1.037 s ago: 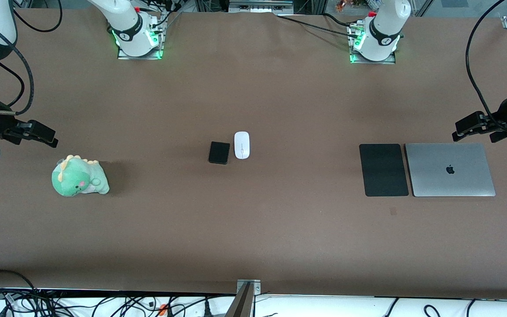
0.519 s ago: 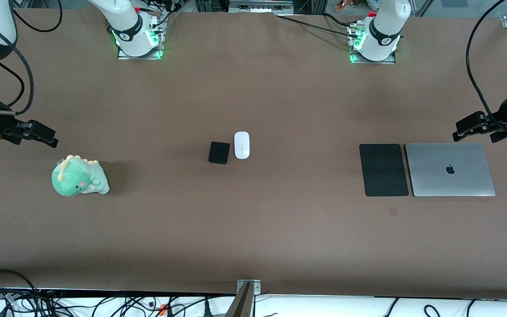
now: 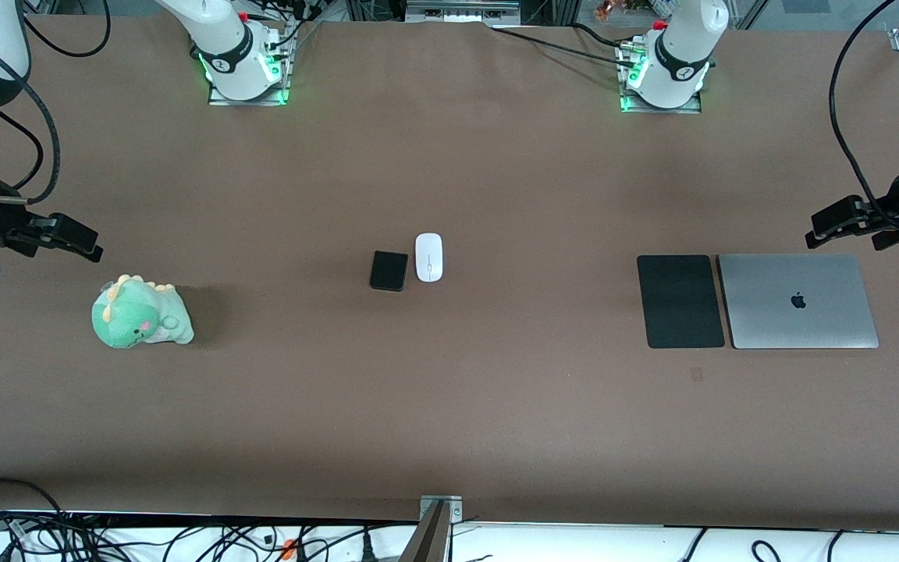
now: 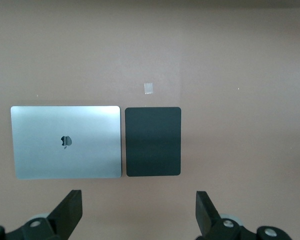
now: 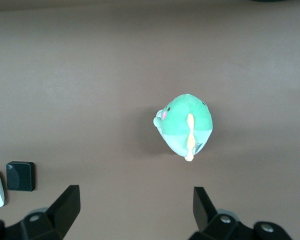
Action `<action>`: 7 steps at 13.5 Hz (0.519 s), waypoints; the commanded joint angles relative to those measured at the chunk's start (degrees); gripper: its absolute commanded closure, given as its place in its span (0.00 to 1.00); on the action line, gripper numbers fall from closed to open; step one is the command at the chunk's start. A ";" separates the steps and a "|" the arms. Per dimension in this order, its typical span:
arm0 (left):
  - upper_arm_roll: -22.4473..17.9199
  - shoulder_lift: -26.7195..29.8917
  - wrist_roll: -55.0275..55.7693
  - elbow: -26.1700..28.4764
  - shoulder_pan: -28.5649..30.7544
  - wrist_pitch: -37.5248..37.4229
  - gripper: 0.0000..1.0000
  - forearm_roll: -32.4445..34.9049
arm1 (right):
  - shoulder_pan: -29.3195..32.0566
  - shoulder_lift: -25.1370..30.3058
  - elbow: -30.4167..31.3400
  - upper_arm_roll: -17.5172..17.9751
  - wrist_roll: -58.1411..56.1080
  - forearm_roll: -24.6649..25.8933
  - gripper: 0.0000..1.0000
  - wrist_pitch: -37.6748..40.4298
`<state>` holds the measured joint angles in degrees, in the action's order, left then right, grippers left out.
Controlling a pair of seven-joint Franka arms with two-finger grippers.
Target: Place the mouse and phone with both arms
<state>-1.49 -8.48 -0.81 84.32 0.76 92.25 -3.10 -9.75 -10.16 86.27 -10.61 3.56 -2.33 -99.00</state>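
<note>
— Where is the left tool (image 4: 137,212)?
— Up in the air at the left arm's end of the brown tabletop (image 3: 496,406), over bare surface just beside the closed silver laptop (image 3: 798,301). Its fingers (image 4: 70,210) are spread wide and hold nothing.
— And the right tool (image 5: 136,210)?
— Same stance at the right arm's end: jaws apart, empty, hanging near the green plush dinosaur (image 3: 140,313).
— The mouse (image 3: 428,257) and phone (image 3: 389,271)?
— Side by side in the middle of the tabletop, almost touching, well apart from both tools. The phone lies toward the right arm's end.
— Anything else?
— A black mouse pad (image 3: 680,301) lies flat against the laptop, on its mouse-facing side.
</note>
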 commanded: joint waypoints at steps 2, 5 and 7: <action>0.79 0.22 0.01 -1.96 0.03 -1.46 0.00 -0.94 | -0.27 0.93 0.39 -0.03 0.49 0.75 0.00 -0.14; 0.97 -1.35 0.10 -2.49 -0.93 -1.29 0.00 -1.38 | -0.27 0.93 0.39 -0.03 0.49 0.75 0.00 -0.06; 0.97 -3.90 0.28 -2.76 -4.43 -0.76 0.00 -1.56 | -0.27 0.93 0.39 -0.03 0.49 0.75 0.00 -0.14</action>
<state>-0.31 -9.36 -0.76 83.72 -0.58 92.06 -3.17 -9.75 -10.16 86.27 -10.61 3.56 -2.33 -99.01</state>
